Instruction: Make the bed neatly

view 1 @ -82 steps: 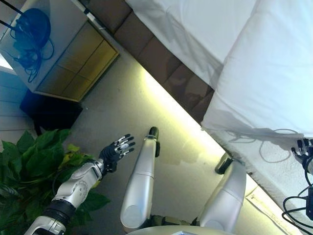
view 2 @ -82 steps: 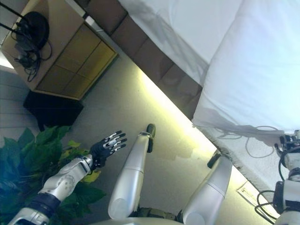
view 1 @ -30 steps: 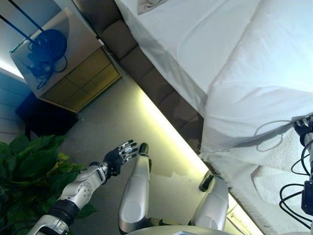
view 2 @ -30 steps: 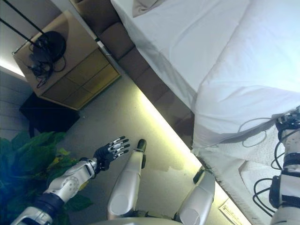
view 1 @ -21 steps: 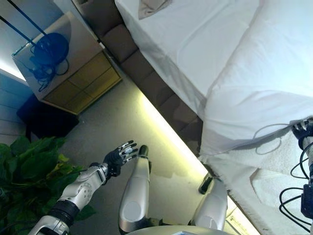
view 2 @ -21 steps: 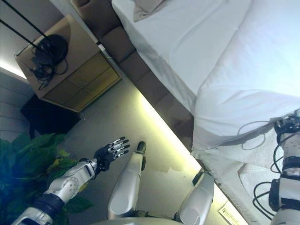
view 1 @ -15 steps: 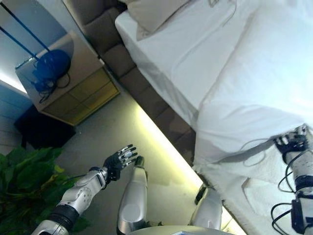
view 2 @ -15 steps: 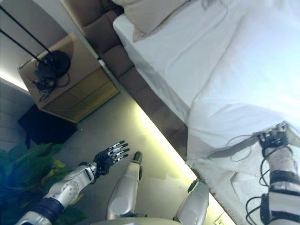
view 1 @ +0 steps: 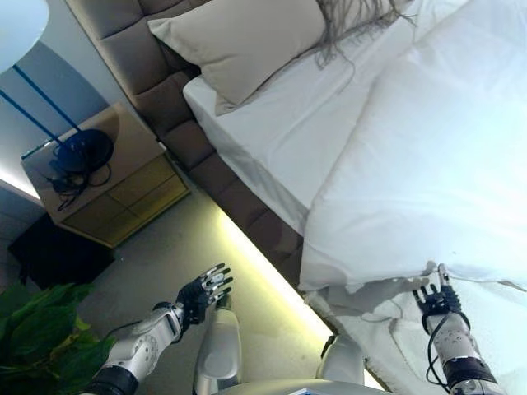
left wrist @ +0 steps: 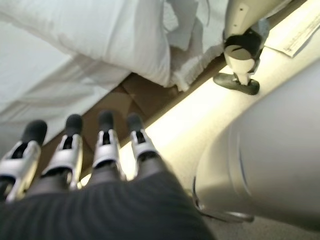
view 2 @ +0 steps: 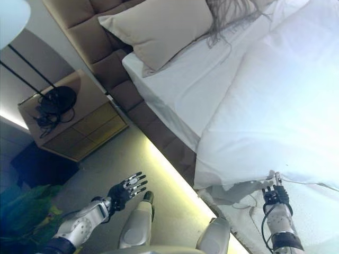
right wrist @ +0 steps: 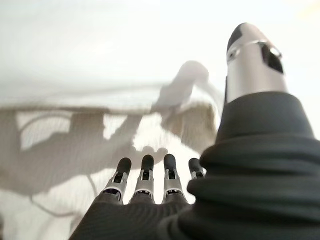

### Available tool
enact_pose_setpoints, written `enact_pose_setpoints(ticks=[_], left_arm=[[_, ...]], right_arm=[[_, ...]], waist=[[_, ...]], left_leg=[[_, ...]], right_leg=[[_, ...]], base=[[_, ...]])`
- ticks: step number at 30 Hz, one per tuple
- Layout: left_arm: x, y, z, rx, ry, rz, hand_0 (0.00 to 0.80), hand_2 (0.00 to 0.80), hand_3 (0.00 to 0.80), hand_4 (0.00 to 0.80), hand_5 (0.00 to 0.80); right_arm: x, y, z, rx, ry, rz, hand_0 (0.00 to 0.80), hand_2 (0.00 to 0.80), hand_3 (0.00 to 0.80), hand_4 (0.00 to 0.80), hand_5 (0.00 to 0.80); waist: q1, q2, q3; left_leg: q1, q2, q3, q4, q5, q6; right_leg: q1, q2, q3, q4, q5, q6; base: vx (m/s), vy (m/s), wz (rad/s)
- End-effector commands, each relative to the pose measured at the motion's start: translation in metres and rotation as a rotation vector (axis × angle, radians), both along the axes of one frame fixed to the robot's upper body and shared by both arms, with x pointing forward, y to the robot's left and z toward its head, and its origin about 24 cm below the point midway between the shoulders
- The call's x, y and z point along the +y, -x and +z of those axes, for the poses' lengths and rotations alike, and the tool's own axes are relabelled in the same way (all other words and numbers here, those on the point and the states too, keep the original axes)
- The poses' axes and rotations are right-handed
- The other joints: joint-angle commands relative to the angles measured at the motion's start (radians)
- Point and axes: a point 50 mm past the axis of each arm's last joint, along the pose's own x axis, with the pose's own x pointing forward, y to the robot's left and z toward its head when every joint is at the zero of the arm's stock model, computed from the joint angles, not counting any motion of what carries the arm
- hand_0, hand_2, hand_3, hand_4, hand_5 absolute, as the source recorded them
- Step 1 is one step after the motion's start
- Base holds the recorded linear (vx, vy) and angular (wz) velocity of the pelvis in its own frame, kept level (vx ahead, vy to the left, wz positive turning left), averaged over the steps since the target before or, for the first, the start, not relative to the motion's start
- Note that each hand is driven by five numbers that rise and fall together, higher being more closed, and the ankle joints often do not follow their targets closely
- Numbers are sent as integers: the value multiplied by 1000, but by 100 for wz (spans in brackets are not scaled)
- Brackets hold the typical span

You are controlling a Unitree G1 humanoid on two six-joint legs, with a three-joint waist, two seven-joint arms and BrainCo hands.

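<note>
Duvet (view 1: 428, 164): white and puffy, lying over the mattress just beyond the right hand, its lower edge rumpled and lying across the white fleecy cover on the bed.
Sheet (view 1: 280, 140): white, bare past the duvet, towards the pillow (view 1: 239, 41).
Right hand (view 1: 434, 299): fingers straight and spread, just below the duvet edge, holding nothing.
Left hand (view 1: 204, 290): spread open above the floor (view 1: 165, 247), well apart from the bed.
</note>
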Motion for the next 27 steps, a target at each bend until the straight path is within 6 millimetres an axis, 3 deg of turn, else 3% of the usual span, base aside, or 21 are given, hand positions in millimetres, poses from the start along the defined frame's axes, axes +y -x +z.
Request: enact_pose_setpoints(ticks=[1,8,14,18,27], left_arm=[[13,-9,10,-62,-30,31,0,0,0,0,0],[17,-15,14,-90,-42,29,0,0,0,0,0],[21,-19,20,-108,-58,26,0,0,0,0,0],[16,-33,31,-161,-51,5,0,0,0,0,0],[6,-48,50,-245,-10,-52,0,0,0,0,0]], right_arm=[[-19,23,-1,-23,50,-70,0,0,0,0,0],[-32,56,-12,101,126,-96,0,0,0,0,0],[-56,72,0,398,418,-16,0,0,0,0,0],[-76,50,21,486,587,40,0,0,0,0,0],[-105,0,67,393,686,41,0,0,0,0,0]], waist=[[-13,-7,-10],[-22,-6,11],[-29,-2,31],[-29,14,69],[0,69,127]], left_leg=[[68,96,-23,-28,37,-25],[29,103,-21,-23,42,-31],[-22,106,-24,7,39,-40],[-96,94,-37,42,41,-44],[-289,49,-58,130,38,-47]], right_leg=[[-52,-19,75,-107,225,41],[-97,-10,92,-107,234,41],[-147,-5,114,-83,236,41],[-210,-4,131,-58,240,41],[-386,-32,138,19,243,41]], base=[[-54,-47,3],[-81,-20,-2],[-50,-15,-1],[-129,7,0],[-82,56,6]])
